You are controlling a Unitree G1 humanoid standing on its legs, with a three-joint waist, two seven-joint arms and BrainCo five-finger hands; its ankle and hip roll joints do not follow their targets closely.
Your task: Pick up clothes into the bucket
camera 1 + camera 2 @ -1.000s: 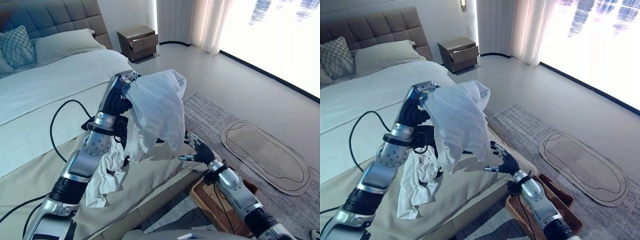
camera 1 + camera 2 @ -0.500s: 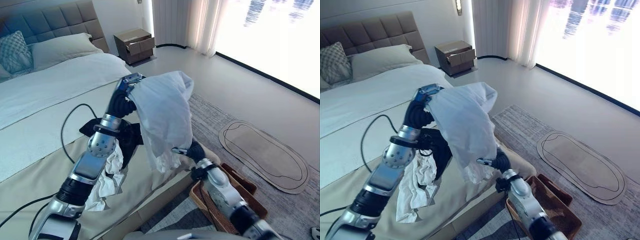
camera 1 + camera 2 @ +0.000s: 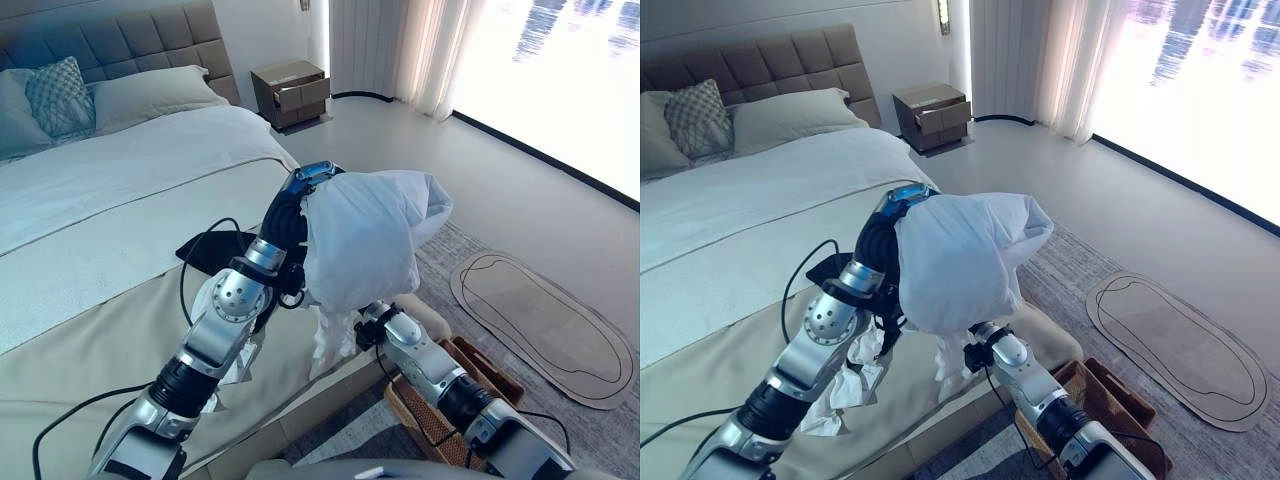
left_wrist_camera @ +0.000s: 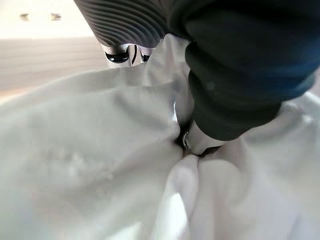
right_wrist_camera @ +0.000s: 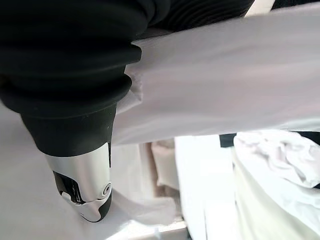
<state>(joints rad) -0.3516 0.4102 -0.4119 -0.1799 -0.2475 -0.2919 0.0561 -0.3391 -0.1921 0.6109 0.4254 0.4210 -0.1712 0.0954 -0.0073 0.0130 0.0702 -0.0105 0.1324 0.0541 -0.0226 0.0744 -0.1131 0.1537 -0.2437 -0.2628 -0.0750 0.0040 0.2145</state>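
The white cloth [image 3: 362,240] hangs bunched over our raised left hand [image 4: 200,142], held up above the edge of the bed [image 3: 90,330]. In the left wrist view the hand's fingers are curled into the fabric, pinching folds of it. Our right hand [image 5: 82,187] reaches up from below and goes in under the hanging cloth; its fingers are hidden among the folds, so we cannot tell whether they are spread or closed. Behind the left arm, a second crumpled white cloth [image 3: 845,385] lies on the beige bedcover, beside a dark garment [image 3: 215,250]. Below the right arm, a brown woven basket [image 3: 470,370] sits on the grey rug [image 3: 440,250], just beside the bed. An oval mat [image 3: 545,315] lies farther out on the floor. Pillows [image 3: 60,95] rest at the headboard.
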